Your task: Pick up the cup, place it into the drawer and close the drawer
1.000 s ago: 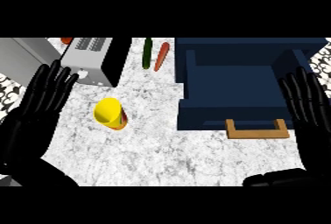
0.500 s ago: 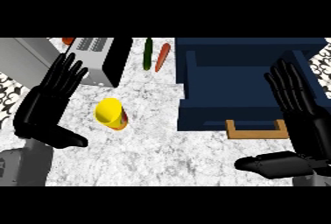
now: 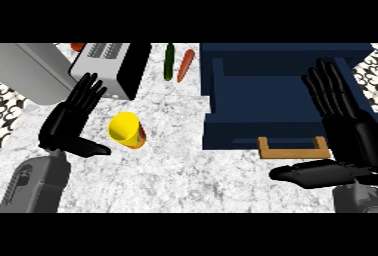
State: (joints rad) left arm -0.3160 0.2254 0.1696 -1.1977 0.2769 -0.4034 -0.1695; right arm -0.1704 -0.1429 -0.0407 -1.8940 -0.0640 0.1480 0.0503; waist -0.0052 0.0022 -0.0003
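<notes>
Nothing of the task is completed. Nearest, the right hand [image 3: 347, 135] and left hand [image 3: 70, 122] hold nothing, fingers straight and spread. The yellow cup [image 3: 127, 130], smooth and tapered, stands upright on the speckled marble counter [image 3: 184, 175], just beside the left hand. Beyond, the navy drawer [image 3: 266, 100] stands open, wooden handle [image 3: 293, 148] forward.

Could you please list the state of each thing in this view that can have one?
Cup: standing upright on the counter, not held.
Drawer: pulled open, nothing visible inside.
Left hand: open, beside the cup, not touching it.
Right hand: open, over the drawer's right edge, holding nothing.
</notes>
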